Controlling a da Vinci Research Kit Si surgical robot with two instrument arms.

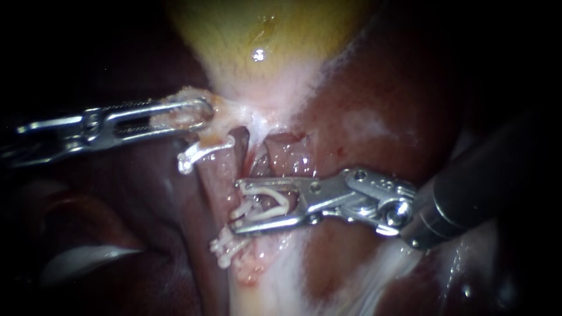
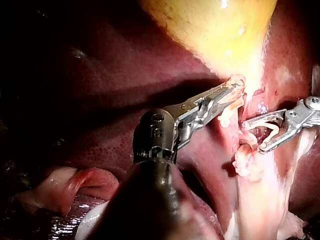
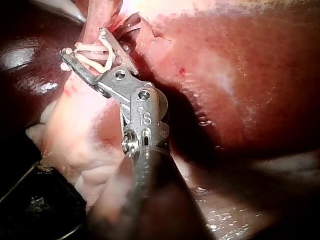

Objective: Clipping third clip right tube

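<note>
Endoscope view: the left instrument (image 1: 202, 112) pinches pale tissue (image 1: 202, 133) just under the yellow gallbladder (image 1: 257, 35). The right instrument (image 1: 235, 206) holds a white clip (image 1: 275, 196) in its wide jaws, by a pink tube (image 1: 264, 168).

Left wrist view: the left jaws bite that tissue (image 2: 236, 85).

Right wrist view: the tube (image 3: 97, 15) passes between the wide jaws.

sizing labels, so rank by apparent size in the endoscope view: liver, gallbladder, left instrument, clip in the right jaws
1. liver
2. gallbladder
3. left instrument, shut on tissue
4. clip, held by the jaws of the right instrument
Visible parts only.
</note>
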